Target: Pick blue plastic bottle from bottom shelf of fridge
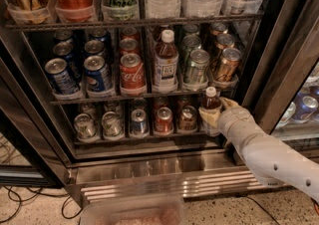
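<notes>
The blue plastic bottle point(211, 103), small with a white cap and dark drink, stands at the right end of the bottom shelf point(144, 138) of the fridge point(149, 169). My gripper point(213, 114) reaches in from the lower right on its white arm and is closed around the bottle's body, one finger point(207, 115) across its front and the other behind to the right. The lower part of the bottle is hidden by the fingers. Short mini cans point(138, 121) line the rest of that shelf.
The middle shelf holds full-size cans point(131, 71) and a bigger white-capped brown bottle point(166, 60). The top shelf has large bottles and cans. The door frame point(294, 59) stands just right of my arm. A clear bin point(132, 211) sits on the floor in front.
</notes>
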You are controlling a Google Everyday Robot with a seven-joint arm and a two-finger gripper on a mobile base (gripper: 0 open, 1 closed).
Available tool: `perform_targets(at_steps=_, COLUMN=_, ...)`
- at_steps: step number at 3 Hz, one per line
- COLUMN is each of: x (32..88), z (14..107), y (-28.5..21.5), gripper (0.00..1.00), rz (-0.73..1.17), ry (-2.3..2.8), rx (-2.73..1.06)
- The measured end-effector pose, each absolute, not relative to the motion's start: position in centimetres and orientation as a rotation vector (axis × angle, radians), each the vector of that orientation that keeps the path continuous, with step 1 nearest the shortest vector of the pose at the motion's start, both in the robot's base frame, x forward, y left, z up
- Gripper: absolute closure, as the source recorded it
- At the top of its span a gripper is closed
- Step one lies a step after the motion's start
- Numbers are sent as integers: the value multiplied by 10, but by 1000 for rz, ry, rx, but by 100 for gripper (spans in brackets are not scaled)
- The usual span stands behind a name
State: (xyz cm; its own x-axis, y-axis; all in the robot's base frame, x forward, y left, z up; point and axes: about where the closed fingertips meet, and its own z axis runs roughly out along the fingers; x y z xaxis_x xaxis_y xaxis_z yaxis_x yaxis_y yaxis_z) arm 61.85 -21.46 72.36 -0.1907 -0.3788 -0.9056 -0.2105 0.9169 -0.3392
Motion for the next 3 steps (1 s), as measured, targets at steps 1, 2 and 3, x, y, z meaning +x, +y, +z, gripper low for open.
perform_targets(at_steps=1, x=602, z=731, y=-202, gripper=100, rz=-100, ry=1785, rx=-491)
perform_targets(at_steps=2, x=570, z=745, y=-178, gripper=100, rz=13, ry=1797, rx=-584)
perform_targets(at_steps=3, x=558, z=736, y=-165, gripper=100, rz=80, ry=1817, rx=-636)
